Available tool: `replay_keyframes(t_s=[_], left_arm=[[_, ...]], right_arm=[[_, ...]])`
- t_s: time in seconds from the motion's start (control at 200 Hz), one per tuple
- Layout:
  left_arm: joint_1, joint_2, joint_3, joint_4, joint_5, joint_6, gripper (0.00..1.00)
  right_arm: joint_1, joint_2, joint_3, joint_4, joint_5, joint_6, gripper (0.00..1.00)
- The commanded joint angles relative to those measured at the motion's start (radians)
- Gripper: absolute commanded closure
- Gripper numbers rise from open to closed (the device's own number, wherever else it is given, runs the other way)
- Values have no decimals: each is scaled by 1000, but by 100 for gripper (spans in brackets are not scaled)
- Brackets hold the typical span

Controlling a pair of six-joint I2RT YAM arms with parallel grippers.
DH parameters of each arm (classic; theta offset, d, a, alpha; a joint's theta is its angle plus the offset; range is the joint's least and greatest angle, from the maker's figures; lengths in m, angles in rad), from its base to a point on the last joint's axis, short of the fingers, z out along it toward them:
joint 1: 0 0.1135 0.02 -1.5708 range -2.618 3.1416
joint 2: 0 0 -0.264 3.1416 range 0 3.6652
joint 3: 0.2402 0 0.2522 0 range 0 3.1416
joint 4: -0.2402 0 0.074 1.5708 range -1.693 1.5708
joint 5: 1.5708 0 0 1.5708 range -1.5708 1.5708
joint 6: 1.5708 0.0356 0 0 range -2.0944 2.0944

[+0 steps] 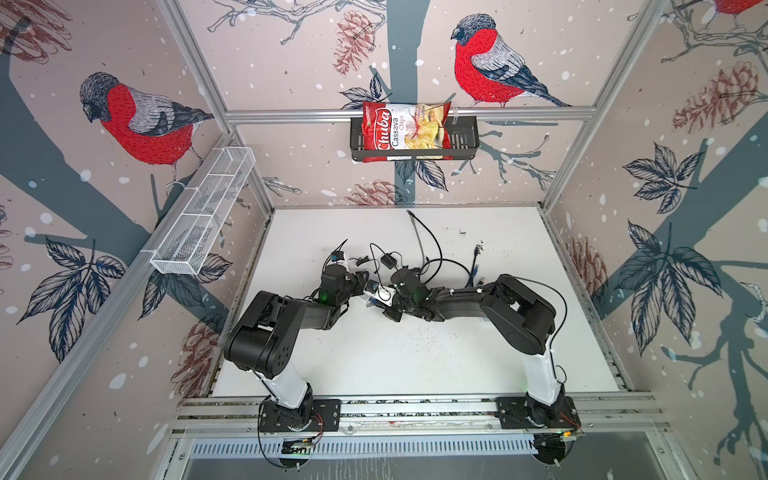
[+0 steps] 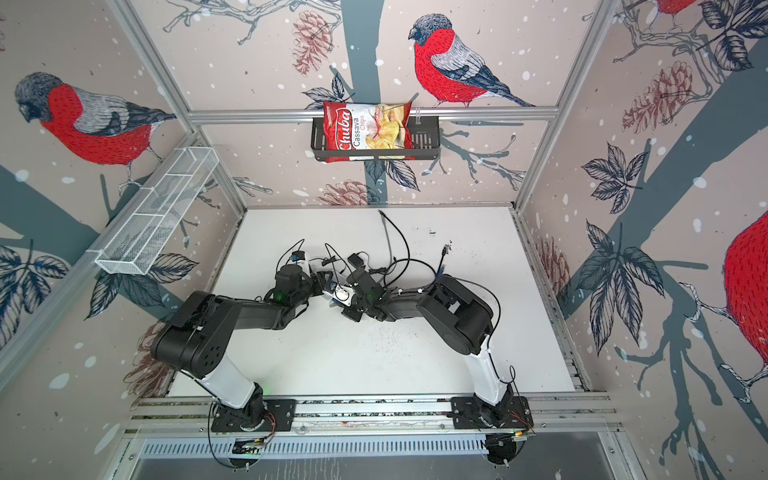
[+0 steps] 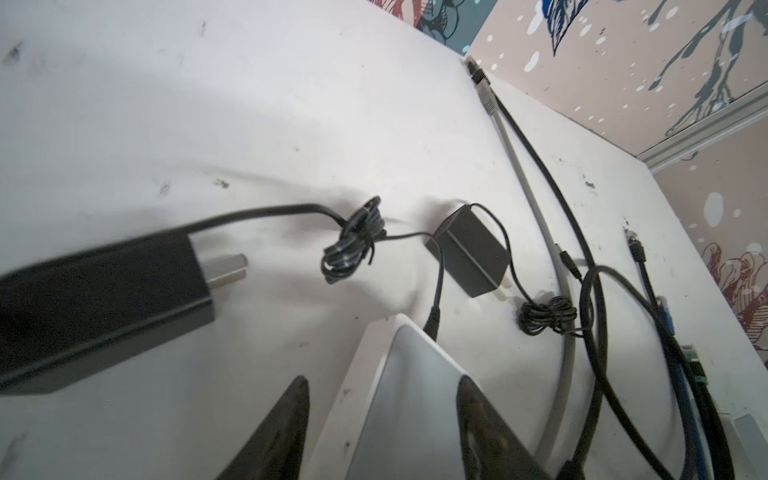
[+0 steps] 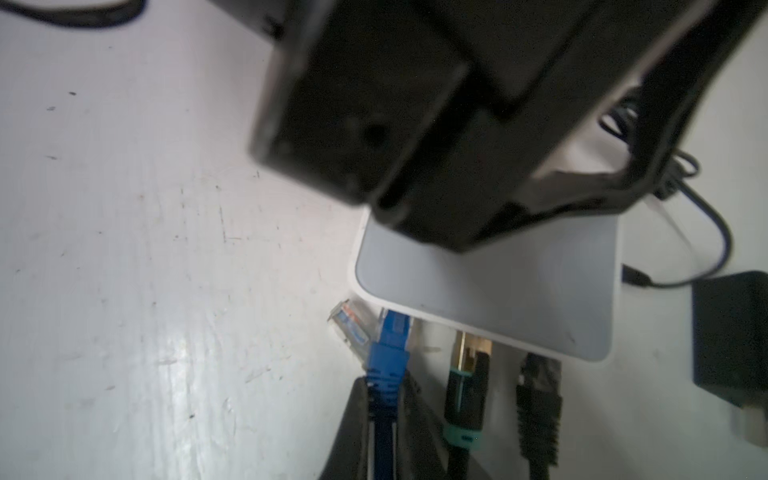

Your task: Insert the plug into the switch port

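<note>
Blue plastic plug [image 4: 392, 345] sits clenched in my right pincer [image 4: 386, 384], its tip touching the edge of the flat white switch box [image 4: 490, 291]. My left pincer [image 3: 382, 380] is closing around that box near the bench [image 1: 374, 365] middle.

Confirm that the left arm [image 1: 286, 316] and right arm [image 1: 465, 305] both reach forward and inward, elbows bent outward, wrists nearly meeting at centre. The left gripper [image 3: 386, 428] stands part-spread, fingers closing around the network switch [image 3: 415, 374]. The right gripper [image 4: 386, 403] is closed tight on the blue Ethernet plug [image 4: 388, 357].
</note>
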Motion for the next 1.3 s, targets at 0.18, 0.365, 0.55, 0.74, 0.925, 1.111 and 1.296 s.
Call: replay_keyframes(t_s=[0.18,0.365,0.55,0.74,0.925,1.111,1.296], left_arm=[[-36,8,-21,-17,279,-72,45],[-10,12,-27,-66,216,-59,46],[23,18,-19,-114,152,-52,47],[38,25,-14,-115,145,-53,47],[43,27,-9,-113,145,-52,46],[45,26,2,-133,132,-41,46],[47,12,13,-162,119,-21,45]], right_arm=[[15,-10,7,415,-24,-13,100],[11,-22,-4,307,133,-73,100],[-10,-22,7,226,232,-147,99],[-49,-6,23,171,197,-181,97],[-74,6,4,158,141,-217,92],[-103,18,15,122,103,-231,87],[-133,11,28,63,71,-206,76]])
